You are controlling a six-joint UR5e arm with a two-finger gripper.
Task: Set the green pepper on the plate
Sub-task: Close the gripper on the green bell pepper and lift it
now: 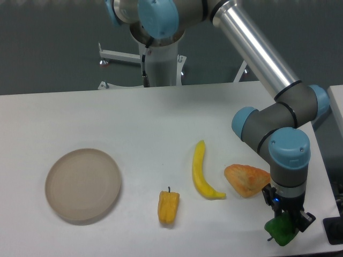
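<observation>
Three items are laid between green pepper (281,230) and plate (83,185): orange slice (246,180), banana (203,171), orange-yellow pepper (168,207). The gripper (286,225) is closed around the green pepper

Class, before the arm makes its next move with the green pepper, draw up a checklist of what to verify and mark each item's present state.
1. Gripper is down at the green pepper: ok.
2. Firm grasp on the pepper: cannot tell, the fingers hide the contact.
3. Plate holds nothing: ok.
4. Path to the plate is free: not ok at table height, since the orange piece, banana and orange-yellow pepper lie between.
5. Pepper lifted off the table: cannot tell.
</observation>
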